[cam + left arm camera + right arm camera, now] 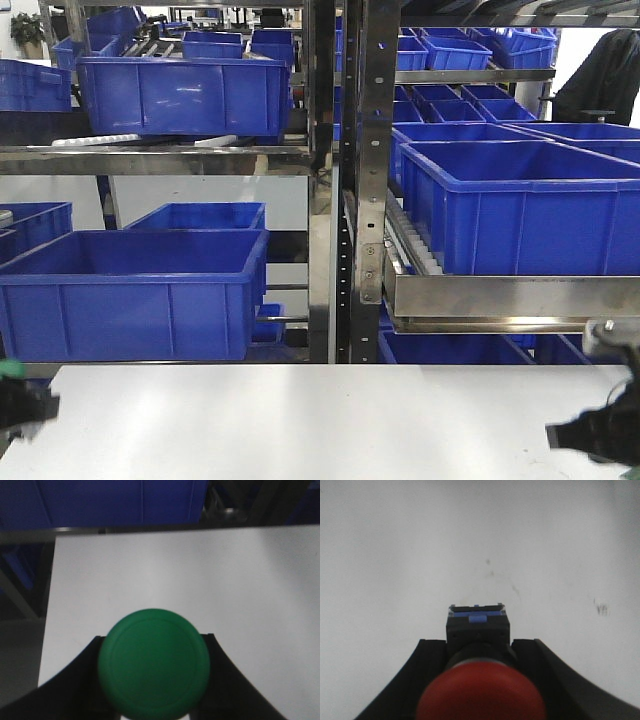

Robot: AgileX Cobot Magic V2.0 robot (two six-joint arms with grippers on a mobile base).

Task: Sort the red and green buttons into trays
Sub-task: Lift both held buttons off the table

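Left end effector [152, 680] clenched on the green button [153, 663], black fingers [82, 672] pressing both flanks of the round domed cap, cap facing the wrist camera and hiding the body beneath. Ahead of that end effector, bare white tabletop [200, 580] running to its far edge, blue crates [120, 502] dim beyond it. Right end effector [479, 680] clenched on the red button [480, 692], red cap blurred and nearest the lens, dark square body [478, 627] with a small blue tab jutting forward past the fingertips [427, 665]. Below and ahead of that end effector, white tabletop carrying a few faint dark scuffs [601, 609] off to the right. From the front view, only dark blurred parts of each end effector at the lower corners over the white tabletop; behind it, metal shelving [350, 150] loaded with blue crates. Whether either button touches the tabletop cannot be told.
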